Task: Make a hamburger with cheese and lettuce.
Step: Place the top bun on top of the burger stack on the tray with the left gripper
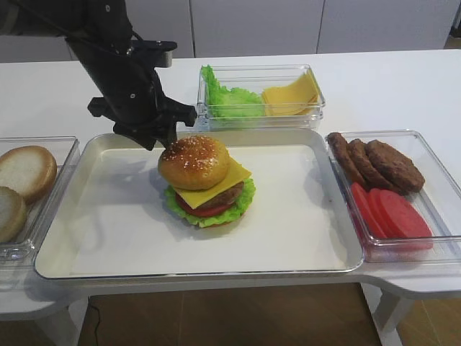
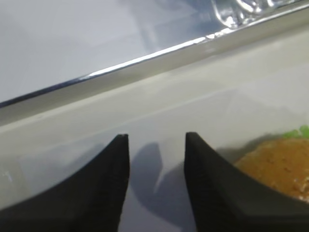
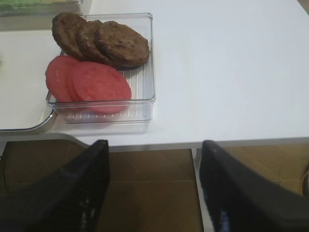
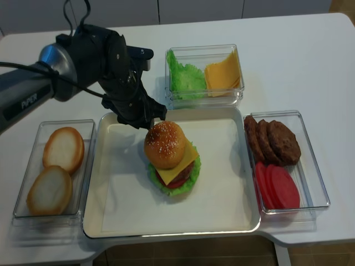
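- The hamburger [image 1: 207, 182] stands whole on the tray [image 1: 302, 245]: sesame top over cheese [image 1: 232, 180], patty, tomato, lettuce [image 1: 242, 206]; it looks finished.
- Left gripper [image 4: 145, 123], just behind the bun, fingers apart and empty.
- Right gripper [image 3: 153, 188], off the table, gapes empty.

The left gripper's fingers [image 2: 120, 188] run off the bottom edge of the left wrist view, and in both high views they show dark at the back edge of the bun top. In that wrist view only a blurred corner of the hamburger [image 2: 277, 166] shows, cut by the right and bottom edges. Under the bun top, most of the cheese [image 1: 216, 187] and lettuce [image 1: 209, 215] is covered. The right gripper [image 3: 154, 193] appears in neither high view; its fingers are blurred and cropped at the bottom of the right wrist view.
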`<action>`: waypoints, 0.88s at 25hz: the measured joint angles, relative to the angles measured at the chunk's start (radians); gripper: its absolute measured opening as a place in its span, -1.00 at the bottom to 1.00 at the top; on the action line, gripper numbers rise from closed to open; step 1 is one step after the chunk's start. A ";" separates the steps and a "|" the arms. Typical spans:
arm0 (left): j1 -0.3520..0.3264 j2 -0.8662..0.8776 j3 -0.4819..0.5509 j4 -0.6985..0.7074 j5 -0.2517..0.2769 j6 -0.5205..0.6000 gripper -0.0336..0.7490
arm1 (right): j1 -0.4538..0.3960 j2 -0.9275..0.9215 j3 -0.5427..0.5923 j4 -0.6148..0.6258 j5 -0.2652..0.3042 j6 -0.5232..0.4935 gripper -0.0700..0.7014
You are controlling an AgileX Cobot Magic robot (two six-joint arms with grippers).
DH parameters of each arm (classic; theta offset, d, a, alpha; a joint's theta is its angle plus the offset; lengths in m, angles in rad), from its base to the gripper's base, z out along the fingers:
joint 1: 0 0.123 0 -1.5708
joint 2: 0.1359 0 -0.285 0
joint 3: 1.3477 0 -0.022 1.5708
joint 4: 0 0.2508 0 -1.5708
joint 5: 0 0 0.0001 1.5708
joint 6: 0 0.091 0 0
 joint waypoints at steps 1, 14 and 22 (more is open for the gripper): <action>0.000 0.000 0.000 -0.005 0.004 0.004 -0.17 | 0.000 0.000 0.000 0.000 0.000 0.000 0.34; 0.000 0.000 0.000 -0.078 0.047 0.086 -0.17 | 0.000 0.000 0.000 0.000 0.000 0.000 0.34; 0.000 0.000 0.000 -0.076 0.056 0.091 -0.17 | 0.000 0.000 0.000 0.000 0.000 0.000 0.34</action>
